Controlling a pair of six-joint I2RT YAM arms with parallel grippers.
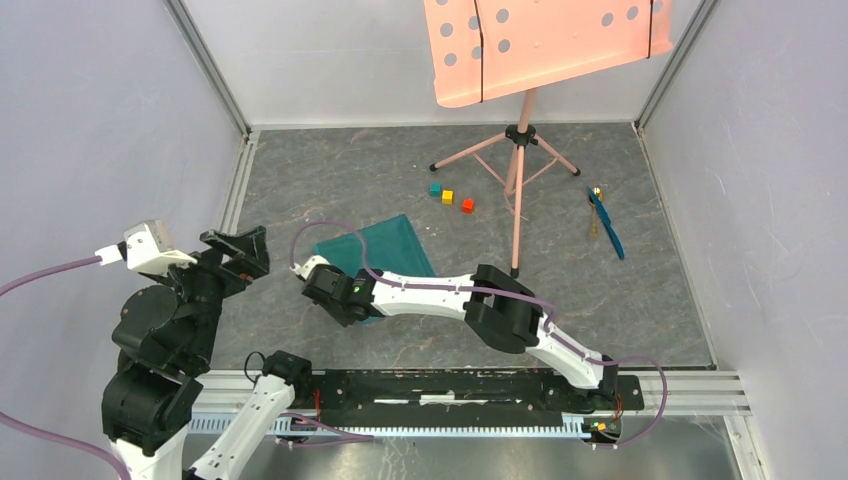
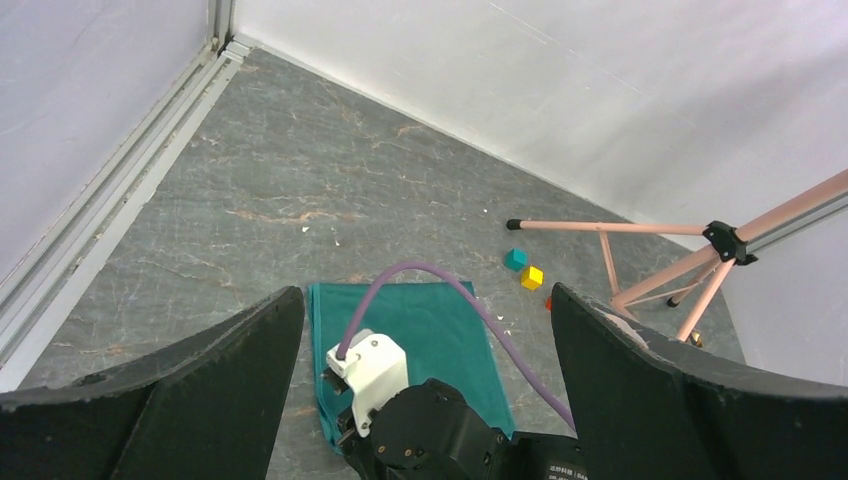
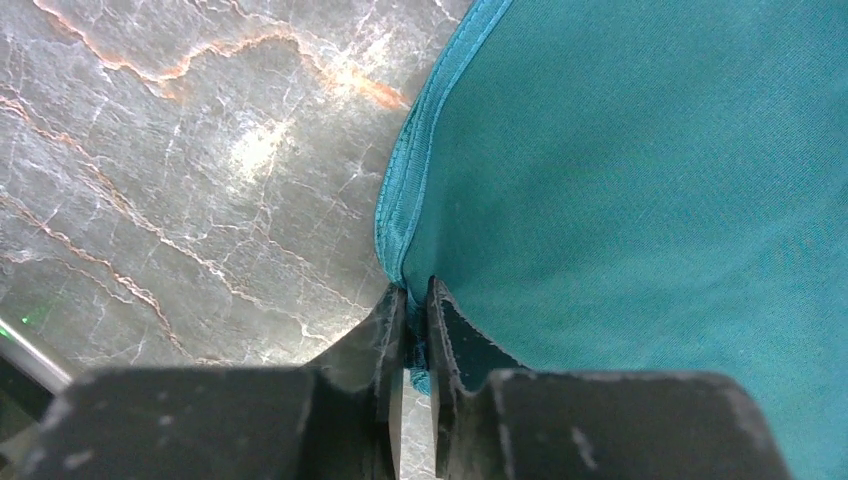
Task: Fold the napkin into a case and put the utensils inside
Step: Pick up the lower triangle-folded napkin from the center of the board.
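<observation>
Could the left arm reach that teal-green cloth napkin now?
Probably yes: the open left gripper hangs beside the teal-green cloth napkin, the right wrist lying partly between; the right gripper, pinching its near hem, crowds only that edge.

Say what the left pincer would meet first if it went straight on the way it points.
Probably the right arm's wrist, low over the napkin; depth is unclear.

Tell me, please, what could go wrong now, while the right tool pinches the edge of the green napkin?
1. The right tool grips only the narrow hem of the napkin, so the cloth may slip out when pulled.
2. The hem looks layered there; the tool may catch one layer only, and the fold could come out uneven.
3. The utensils lie beyond the stand's leg; reaching for them later might knock it.
</observation>
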